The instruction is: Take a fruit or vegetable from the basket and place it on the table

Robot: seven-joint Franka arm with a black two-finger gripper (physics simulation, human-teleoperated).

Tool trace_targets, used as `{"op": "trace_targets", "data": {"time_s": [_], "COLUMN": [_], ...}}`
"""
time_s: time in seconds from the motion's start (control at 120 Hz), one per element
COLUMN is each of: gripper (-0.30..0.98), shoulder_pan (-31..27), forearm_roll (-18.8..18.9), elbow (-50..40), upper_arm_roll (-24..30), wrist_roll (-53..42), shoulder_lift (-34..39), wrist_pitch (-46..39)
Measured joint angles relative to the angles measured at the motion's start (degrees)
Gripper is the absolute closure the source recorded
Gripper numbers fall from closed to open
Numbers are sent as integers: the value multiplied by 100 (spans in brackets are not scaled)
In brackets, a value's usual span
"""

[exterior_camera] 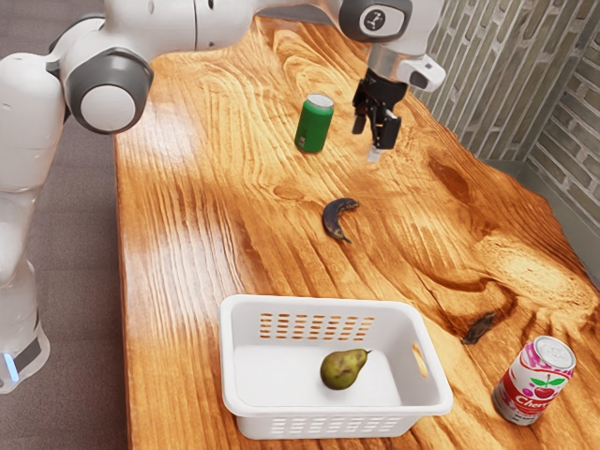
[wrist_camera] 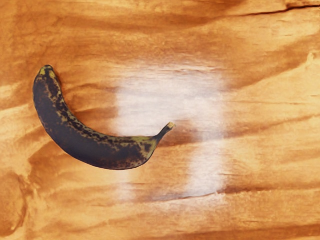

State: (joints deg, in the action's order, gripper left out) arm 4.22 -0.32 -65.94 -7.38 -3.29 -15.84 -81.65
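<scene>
Pear (exterior_camera: 343,369) in white basket (exterior_camera: 328,412), underside out of sight.

And there it is, "Cher…" in white lettering on the red band of the white, pink and red metal drinks can (exterior_camera: 534,382), the rest of the word too hard to make out! Over to the green metal can (exterior_camera: 314,127), its small pale marking too tiny to read, while the white-and-grey robot arm (exterior_camera: 220,23) sports a round dark badge (exterior_camera: 374,20) with a pale, unreadable sign.
</scene>
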Motion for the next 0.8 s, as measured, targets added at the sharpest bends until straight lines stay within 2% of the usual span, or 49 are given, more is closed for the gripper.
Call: {"op": "trace_targets", "data": {"time_s": [0.283,0.333,0.383,0.433,0.583,0.8], "gripper": [0,0,0,0,0,0], "shoulder_pan": [-43,-15,125,232,368,343], "forearm_roll": [-49,46,233,328,446,92], "elbow": [8,10,40,58,258,268], "upper_arm_roll": [2,38,309,842,1885,2101], "wrist_roll": [2,65,140,252,888,1801], "shoulder_lift": [-15,1,23,18,29,-39], "wrist_pitch": [-207,-177,-119,-99,104,53]}}
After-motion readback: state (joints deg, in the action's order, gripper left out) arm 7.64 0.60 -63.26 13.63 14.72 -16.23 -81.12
